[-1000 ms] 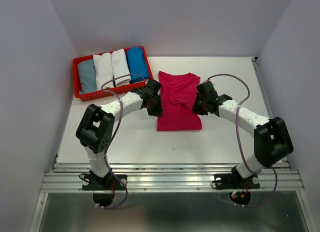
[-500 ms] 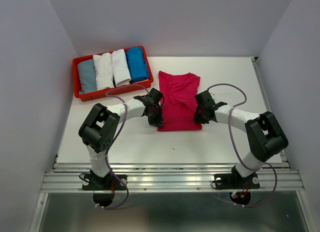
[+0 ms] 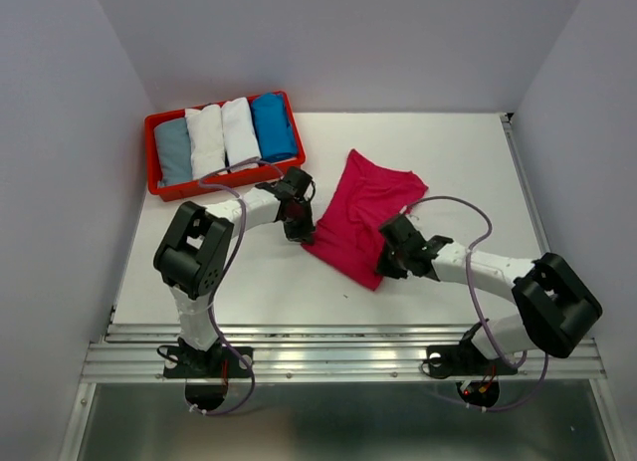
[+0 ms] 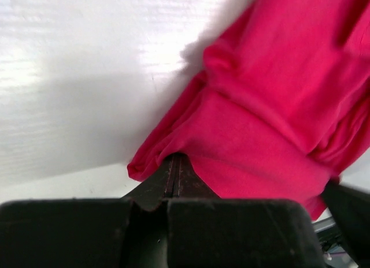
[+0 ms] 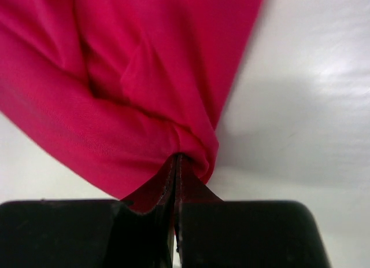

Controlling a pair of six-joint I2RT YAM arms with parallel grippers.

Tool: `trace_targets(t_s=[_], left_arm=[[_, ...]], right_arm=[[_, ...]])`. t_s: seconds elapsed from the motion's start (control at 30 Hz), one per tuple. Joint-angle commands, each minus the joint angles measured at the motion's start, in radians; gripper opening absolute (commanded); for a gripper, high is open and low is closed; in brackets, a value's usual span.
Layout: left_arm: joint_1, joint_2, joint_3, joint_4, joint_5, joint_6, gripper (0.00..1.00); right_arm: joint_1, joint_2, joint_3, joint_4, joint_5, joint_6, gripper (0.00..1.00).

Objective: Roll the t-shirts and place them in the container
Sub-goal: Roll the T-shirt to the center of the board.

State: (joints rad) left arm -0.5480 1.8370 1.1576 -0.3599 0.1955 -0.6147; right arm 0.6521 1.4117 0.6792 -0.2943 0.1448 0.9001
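White matte tabletop (image 3: 458, 162), pale lilac walls (image 3: 328, 33) on three sides, metal rail (image 3: 338, 356) along near edge. At 10 o'clock, red plastic tray (image 3: 149, 157) packed with rolled shirts (image 3: 239, 132): grey-blue, two white, bright blue.

Folded magenta-pink cloth t-shirt (image 3: 366, 210) lies mid-table, skewed, collar end toward 1 o'clock. Near hem pinched at both ends:
- 9 o'clock corner clamped in left gripper (image 4: 175, 164)
- 5 o'clock corner clamped in right gripper (image 5: 176, 159)

Step, by judgement: turning shirt askew before rolling. Next move needs hem set flat and straight, then even roll toward 12 o'clock, arms in step.
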Motion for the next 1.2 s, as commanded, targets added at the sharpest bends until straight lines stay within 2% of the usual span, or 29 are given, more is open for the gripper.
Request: trace_targets(t_s=[0.0, 0.1, 0.23, 0.3, 0.37, 0.47, 0.6, 0.77, 0.9, 1.0, 1.03, 1.17], left_arm=[[0.022, 0.073, 0.053, -0.048, -0.117, 0.069, 0.00], [0.029, 0.105, 0.114, -0.065, -0.143, 0.085, 0.00], [0.049, 0.122, 0.200, -0.106, -0.185, 0.105, 0.00], [0.059, 0.091, 0.214, -0.122, -0.185, 0.115, 0.00], [0.071, 0.000, 0.229, -0.142, -0.224, 0.131, 0.00], [0.106, -0.068, 0.252, -0.166, -0.235, 0.148, 0.00], [0.172, -0.191, 0.229, -0.182, -0.202, 0.161, 0.00], [0.223, -0.272, 0.142, -0.156, -0.110, 0.156, 0.02], [0.235, -0.311, 0.070, -0.130, -0.082, 0.138, 0.05], [0.249, -0.334, 0.016, -0.111, -0.050, 0.127, 0.09], [0.253, -0.343, -0.005, -0.105, -0.045, 0.119, 0.13], [0.264, -0.367, -0.038, -0.097, -0.034, 0.110, 0.14]], right_arm=[[0.134, -0.020, -0.020, -0.054, -0.030, 0.138, 0.01], [0.188, -0.005, 0.028, -0.068, -0.016, 0.155, 0.01], [0.198, -0.002, 0.126, -0.169, 0.097, 0.142, 0.01], [0.198, -0.022, 0.158, -0.201, 0.148, 0.117, 0.01], [0.198, -0.043, 0.212, -0.230, 0.200, 0.016, 0.03], [0.208, -0.016, 0.276, -0.278, 0.208, -0.073, 0.07], [0.267, 0.044, 0.393, -0.347, 0.271, -0.229, 0.16], [0.342, 0.104, 0.470, -0.359, 0.331, -0.329, 0.27], [0.417, 0.174, 0.522, -0.367, 0.378, -0.404, 0.43], [0.471, 0.236, 0.555, -0.385, 0.424, -0.438, 0.51], [0.483, 0.248, 0.563, -0.391, 0.446, -0.449, 0.53], [0.527, 0.306, 0.588, -0.384, 0.463, -0.474, 0.56]])
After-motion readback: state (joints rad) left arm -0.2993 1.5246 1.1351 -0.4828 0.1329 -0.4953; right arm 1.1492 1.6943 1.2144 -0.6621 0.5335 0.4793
